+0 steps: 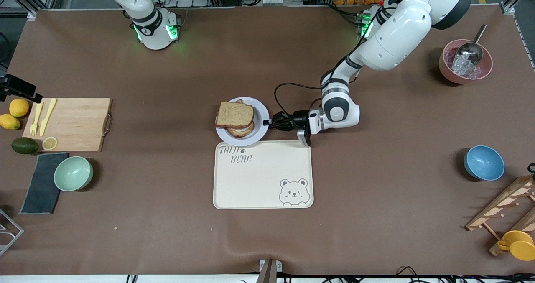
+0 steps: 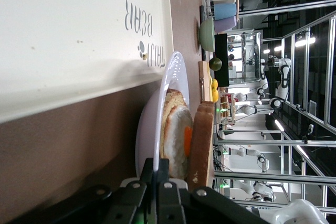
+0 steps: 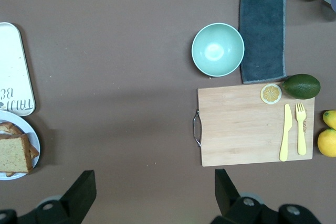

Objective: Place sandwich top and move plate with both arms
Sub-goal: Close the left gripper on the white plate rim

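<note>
Left gripper pinches plate rim; egg shows under sandwich top.

Counted: three bowls — mint, blue, pink; two lemons; one plate, one tray, one cutting board.

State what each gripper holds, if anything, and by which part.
The left gripper is shut on the plate, pinching its rim at the edge toward the left arm's end. The right gripper is open over bare table, holding nothing.
</note>
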Motion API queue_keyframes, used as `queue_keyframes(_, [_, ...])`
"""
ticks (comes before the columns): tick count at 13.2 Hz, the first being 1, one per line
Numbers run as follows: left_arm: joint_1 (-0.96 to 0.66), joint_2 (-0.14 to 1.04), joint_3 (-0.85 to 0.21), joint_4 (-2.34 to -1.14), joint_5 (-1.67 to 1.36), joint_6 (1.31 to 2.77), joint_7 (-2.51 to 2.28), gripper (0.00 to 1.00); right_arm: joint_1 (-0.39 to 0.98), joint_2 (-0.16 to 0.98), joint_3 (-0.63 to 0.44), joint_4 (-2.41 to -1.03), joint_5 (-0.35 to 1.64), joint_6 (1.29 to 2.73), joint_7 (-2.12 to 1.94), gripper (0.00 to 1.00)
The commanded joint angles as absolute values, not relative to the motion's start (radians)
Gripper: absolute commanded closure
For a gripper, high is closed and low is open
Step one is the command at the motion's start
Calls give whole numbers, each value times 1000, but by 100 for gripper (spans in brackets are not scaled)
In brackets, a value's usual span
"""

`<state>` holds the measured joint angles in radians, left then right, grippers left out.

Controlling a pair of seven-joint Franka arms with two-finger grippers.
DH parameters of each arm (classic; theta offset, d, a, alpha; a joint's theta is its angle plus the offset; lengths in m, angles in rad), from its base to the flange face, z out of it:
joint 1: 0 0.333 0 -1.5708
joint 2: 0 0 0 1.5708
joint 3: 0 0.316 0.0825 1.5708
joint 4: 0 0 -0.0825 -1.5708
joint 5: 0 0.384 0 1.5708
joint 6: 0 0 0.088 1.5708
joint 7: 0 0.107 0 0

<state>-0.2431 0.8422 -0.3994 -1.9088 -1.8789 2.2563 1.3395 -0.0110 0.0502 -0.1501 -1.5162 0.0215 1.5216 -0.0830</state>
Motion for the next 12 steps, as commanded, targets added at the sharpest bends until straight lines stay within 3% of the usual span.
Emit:
queue_keyframes(1, [-238, 865, -426, -1882, -1927, 2270, 1381, 100, -3, 61, -153, -1493, 6, 1514, -64, 0])
queue_keyframes(12, [-190, 824, -495, -1879, -1959, 2269, 1310, 100, -2, 69, -152, -1493, 8, 1516, -64, 0])
